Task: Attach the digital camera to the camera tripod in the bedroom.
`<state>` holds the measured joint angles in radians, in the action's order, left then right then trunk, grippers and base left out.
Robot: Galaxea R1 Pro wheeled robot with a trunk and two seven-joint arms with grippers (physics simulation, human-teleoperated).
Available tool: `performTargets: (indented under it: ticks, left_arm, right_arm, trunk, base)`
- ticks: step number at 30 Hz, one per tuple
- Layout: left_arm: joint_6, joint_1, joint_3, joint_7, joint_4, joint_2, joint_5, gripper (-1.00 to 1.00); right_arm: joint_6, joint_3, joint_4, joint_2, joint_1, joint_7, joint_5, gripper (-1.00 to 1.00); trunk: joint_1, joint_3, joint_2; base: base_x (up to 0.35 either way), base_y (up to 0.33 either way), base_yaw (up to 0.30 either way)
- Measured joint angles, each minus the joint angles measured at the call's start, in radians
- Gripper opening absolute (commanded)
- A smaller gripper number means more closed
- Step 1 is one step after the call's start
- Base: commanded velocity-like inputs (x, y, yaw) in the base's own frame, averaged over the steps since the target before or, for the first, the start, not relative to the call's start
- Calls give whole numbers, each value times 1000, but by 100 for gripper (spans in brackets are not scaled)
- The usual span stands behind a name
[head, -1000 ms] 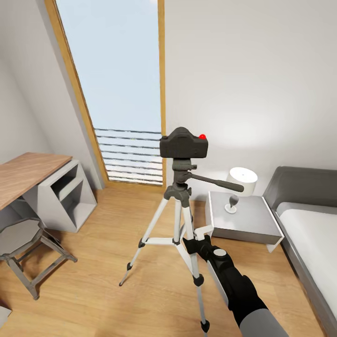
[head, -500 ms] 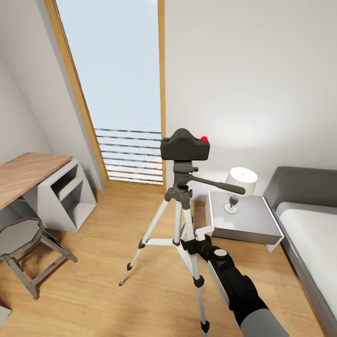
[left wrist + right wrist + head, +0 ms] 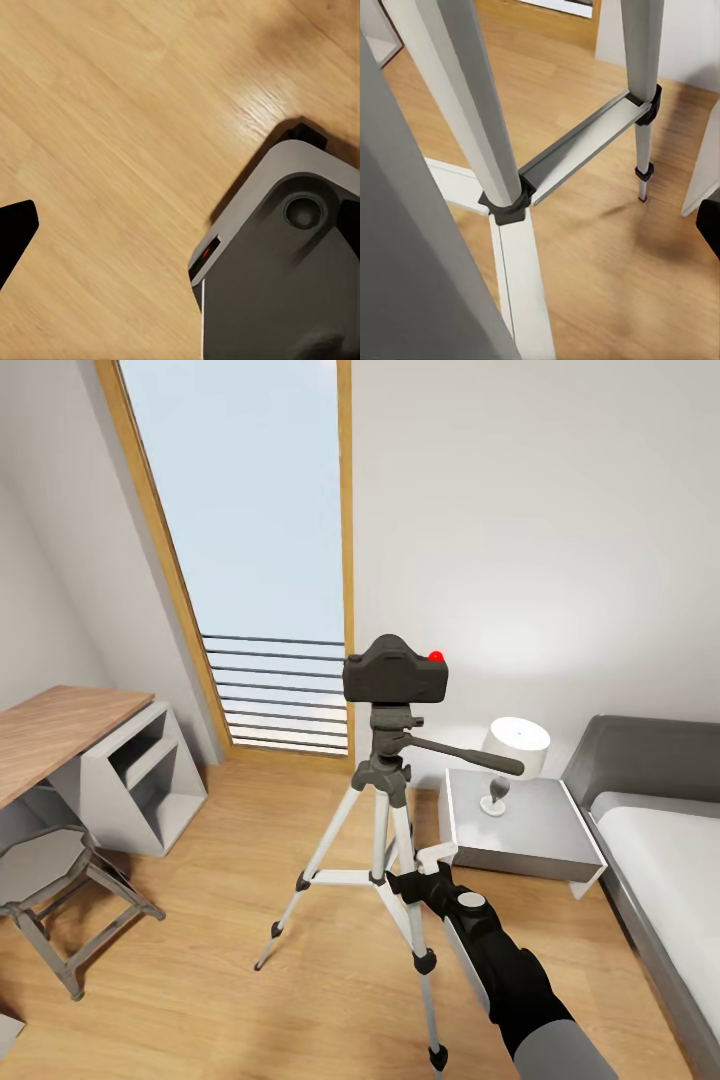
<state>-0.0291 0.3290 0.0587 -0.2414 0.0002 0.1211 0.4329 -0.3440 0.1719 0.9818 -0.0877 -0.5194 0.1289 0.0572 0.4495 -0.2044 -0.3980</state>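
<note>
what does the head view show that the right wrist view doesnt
Head view alone: the digital camera sitting on the camera tripod head, the pan handle, most of the window, desk, stool, lamp, bed, and the right gripper beside a tripod leg. Right wrist view alone: the leg braces and their black collar close up. Shared: the tripod's silver legs, wood floor.

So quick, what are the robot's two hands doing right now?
Left gripper: cannot be told; its wrist view shows floor and the robot's grey base.
Right gripper: beside the camera tripod's leg; open or closed cannot be told.
</note>
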Motion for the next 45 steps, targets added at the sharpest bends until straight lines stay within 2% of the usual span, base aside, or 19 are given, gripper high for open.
performTargets:
  ticks: [7, 33, 40, 43, 45]
  left_arm:
    - [0, 0, 0, 0, 0, -3, -1, 100]
    - [3, 0, 0, 0, 0, -5, -2, 100]
    - [3, 0, 0, 0, 0, -5, -5, 100]
    - [3, 0, -1, 0, -1, -4, -9, 100]
    - [3, 0, -1, 1, -1, -4, -12, 100]
  right_arm:
    - [0, -1, 0, 0, 0, 0, 2, 100]
    - [0, 0, 0, 1, 0, -2, 5, 100]
    - [0, -2, -13, 2, 0, -2, -2, 100]
    - [0, -3, -50, 13, 0, -3, -3, 100]
    - [-2, -6, -118, 47, 0, -3, -5, 100]
  trunk:
    - [0, 0, 0]
    - [1, 0, 0]
    - [0, 0, 0]
    - [0, 0, 0]
    - [0, 0, 0]
  base:
    - [-117, 0, 0]
    - [-325, 0, 0]
    - [-136, 0, 0]
    - [-39, 0, 0]
    - [-19, 0, 0]
